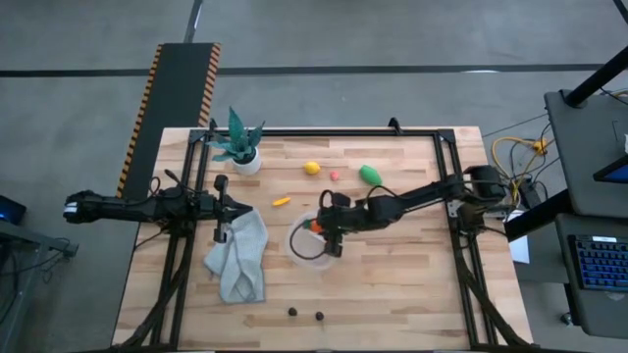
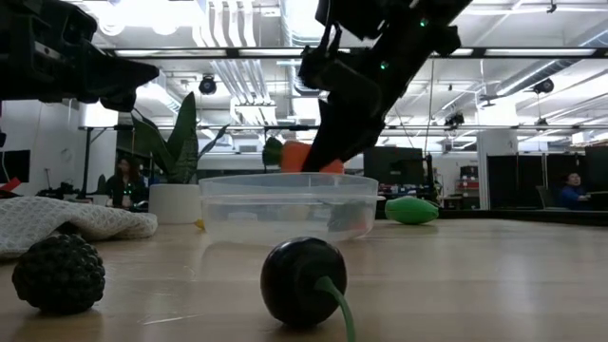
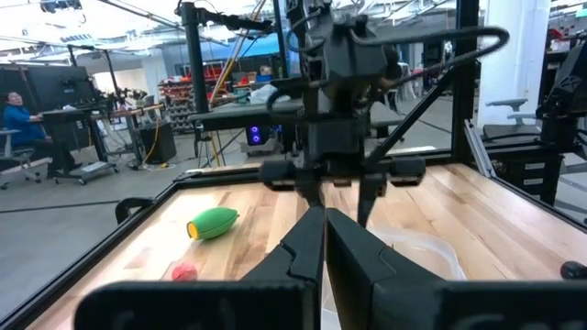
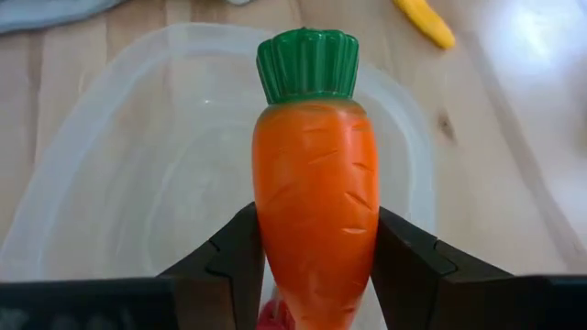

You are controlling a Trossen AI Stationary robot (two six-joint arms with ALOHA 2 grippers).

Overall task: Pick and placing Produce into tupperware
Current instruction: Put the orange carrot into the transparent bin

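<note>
My right gripper [image 4: 316, 266] is shut on the orange carrot [image 4: 316, 202], whose green top [image 4: 307, 64] points away from the wrist. It holds the carrot over the round clear tupperware [image 1: 299, 250], which stands on the table's middle. In the low view the carrot [image 2: 306, 157] hangs just above the tupperware's rim [image 2: 285, 180]. The lemon [image 1: 312, 168], a tiny red piece [image 1: 334, 176] and the green oval [image 1: 370, 175] lie on the far part of the table. My left gripper [image 3: 323, 247] waits shut at the table's left, level, touching nothing. My right gripper pinches the carrot's tapered lower half [image 4: 275, 247] between its two fingers [image 4: 234, 261], one on each side. The fingers slant down from the table's right side and lie along the carrot. The carrot is lifted clear, tilted, with its green top foremost above the tupperware.
A grey-green cloth [image 1: 238, 257] lies left of the tupperware, under my left gripper. A potted plant [image 1: 240, 149] stands at the far left. A small yellow piece [image 1: 282, 201] lies beyond the tupperware. Two dark pieces [image 1: 292, 312] [image 1: 319, 316] rest near the front edge.
</note>
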